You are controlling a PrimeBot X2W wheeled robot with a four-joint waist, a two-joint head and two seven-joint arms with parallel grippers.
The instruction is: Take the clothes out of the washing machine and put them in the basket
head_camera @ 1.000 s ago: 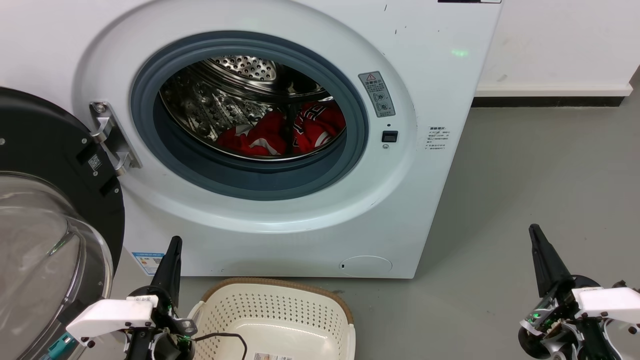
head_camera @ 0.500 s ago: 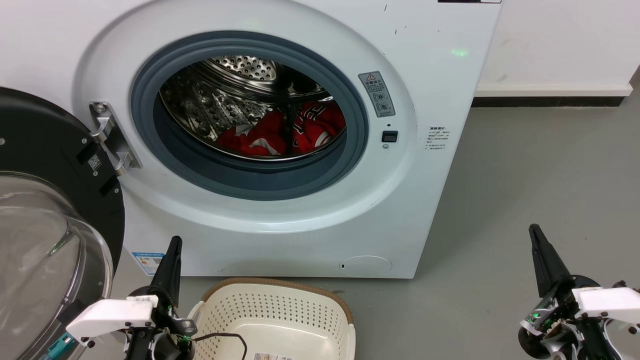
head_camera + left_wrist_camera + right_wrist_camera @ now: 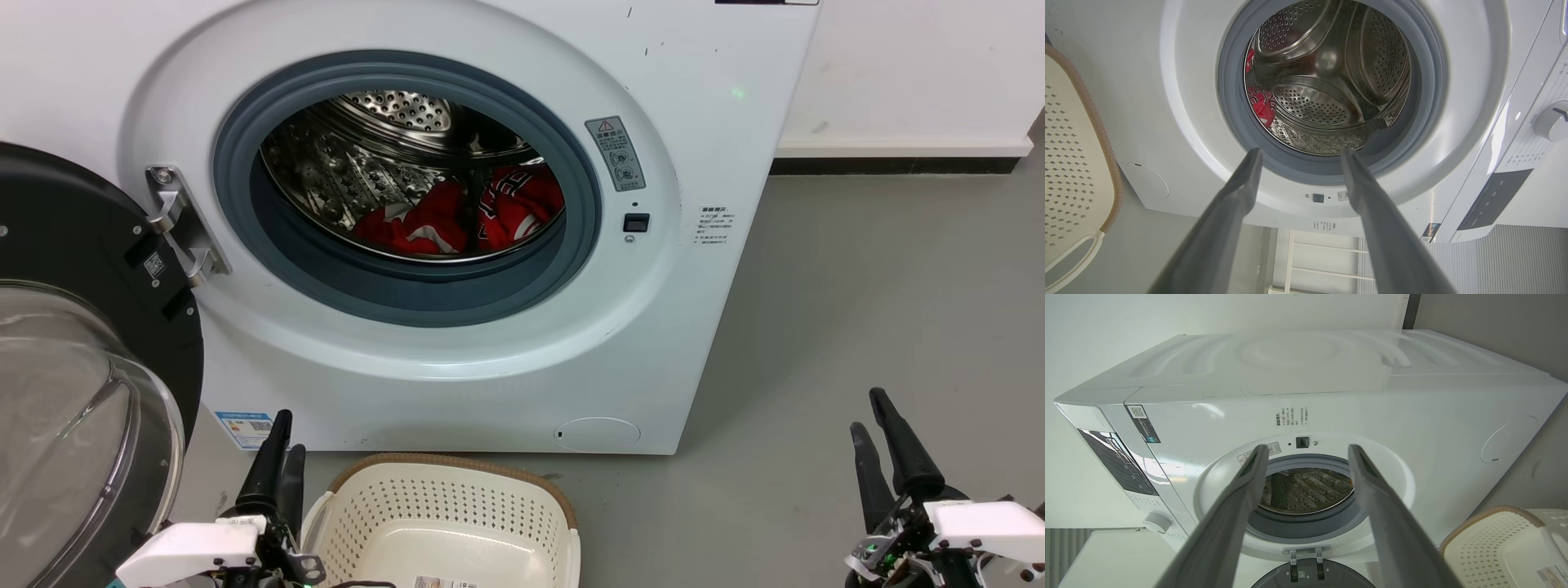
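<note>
While the clothes (image 3: 457, 216) sit in a red heap low in the drum of the washing machine (image 3: 718, 147), a bit toward its right side, the door (image 3: 82, 245) hangs swung open off the machine's left. The basket (image 3: 445, 506) is parked right in front of the machine's base. The left gripper (image 3: 288, 433) hovers by the machine's lower left corner and the right gripper (image 3: 867, 412) out past its right front corner, both with fingers spread apart, gripping nothing.
</note>
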